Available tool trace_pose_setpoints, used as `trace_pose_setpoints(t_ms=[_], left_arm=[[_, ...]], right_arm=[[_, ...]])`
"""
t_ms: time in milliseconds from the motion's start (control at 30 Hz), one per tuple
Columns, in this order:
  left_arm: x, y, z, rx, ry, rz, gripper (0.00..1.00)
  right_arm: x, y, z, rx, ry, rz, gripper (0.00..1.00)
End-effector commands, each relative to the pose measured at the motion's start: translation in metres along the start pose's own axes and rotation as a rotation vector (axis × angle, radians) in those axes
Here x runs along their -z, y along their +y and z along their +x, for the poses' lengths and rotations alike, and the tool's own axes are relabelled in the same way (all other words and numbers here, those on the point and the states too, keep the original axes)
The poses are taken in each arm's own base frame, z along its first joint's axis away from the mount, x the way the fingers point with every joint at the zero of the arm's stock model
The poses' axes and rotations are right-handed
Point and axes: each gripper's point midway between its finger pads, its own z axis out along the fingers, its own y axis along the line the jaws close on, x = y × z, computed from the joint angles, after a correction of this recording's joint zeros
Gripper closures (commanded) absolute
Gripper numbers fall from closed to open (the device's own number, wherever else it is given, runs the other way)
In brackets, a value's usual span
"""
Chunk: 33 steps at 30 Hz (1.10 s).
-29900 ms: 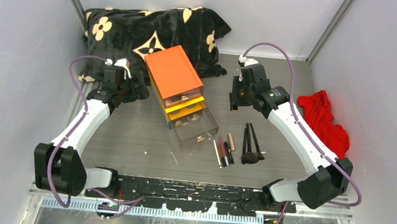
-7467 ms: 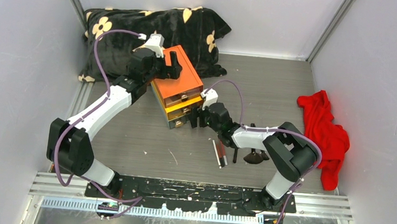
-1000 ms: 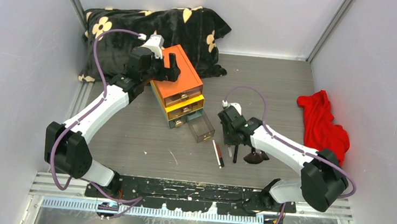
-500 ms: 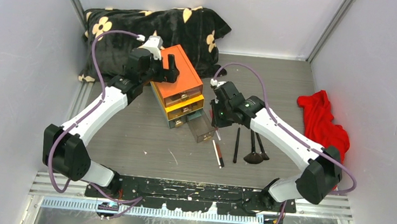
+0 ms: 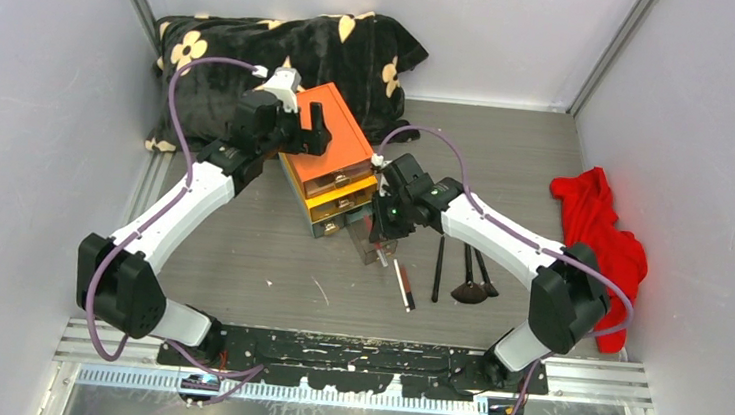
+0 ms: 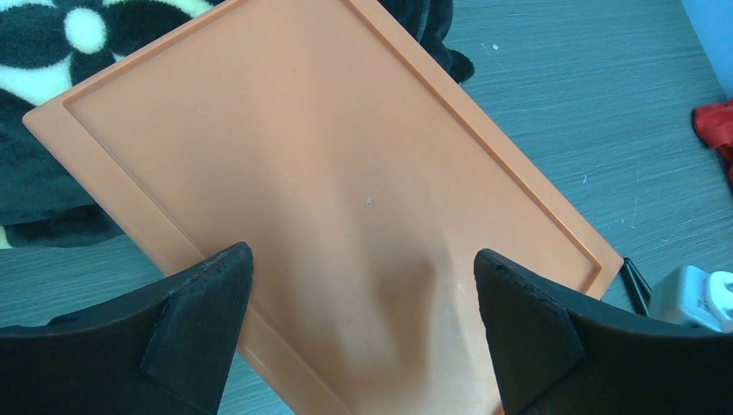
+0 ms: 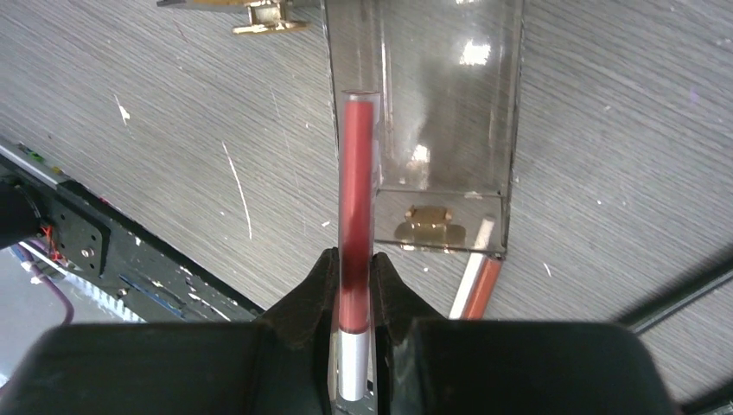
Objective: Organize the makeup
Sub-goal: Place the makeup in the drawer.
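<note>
Right gripper (image 7: 354, 268) pinches slim glossy red tube (image 7: 357, 199) over clear plastic drawer (image 7: 449, 104); left gripper (image 6: 359, 255) spread above smooth orange box (image 6: 285, 147).

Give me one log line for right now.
left gripper: open over orange-topped drawer box | right gripper: shut on slim red tube, at open clear plastic drawer

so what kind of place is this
Likely a robot test cell: bare white walls box in a grey table, a left arm and right arm bolted at its near edge, plus props like an orange drawer box and makeup brushes.
</note>
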Motion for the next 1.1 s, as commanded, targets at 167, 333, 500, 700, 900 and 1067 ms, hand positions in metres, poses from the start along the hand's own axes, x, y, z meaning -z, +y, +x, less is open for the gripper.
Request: trace_pose_setpoints(t_ms=[167,333,500,700,900,1067], left_arm=[[0.015,0.024,0.044,0.013,0.159,-0.08,0.0],[0.016,0.028,0.044,0.012,0.163,-0.09,0.0],[0.017,0.029,0.041,0.009,0.16,-0.091,0.0],[0.016,0.029,0.042,0.008,0.163,-0.092,0.0],[0.016,0.032,0.043,0.006,0.166,-0.097,0.0],[0.016,0.033,0.044,0.005,0.17,-0.098,0.0]], right_arm=[[-0.023,0.005,-0.017,-0.006,-0.042,-0.017,0.97],[-0.031,0.005,-0.025,-0.022,-0.06,-0.026,0.97],[-0.035,0.002,-0.03,-0.034,-0.065,-0.02,0.97],[-0.043,-0.003,-0.032,-0.033,-0.059,0.005,0.93],[-0.046,-0.006,-0.038,-0.038,-0.07,0.019,0.92],[-0.044,-0.009,-0.043,-0.044,-0.082,0.033,0.79]])
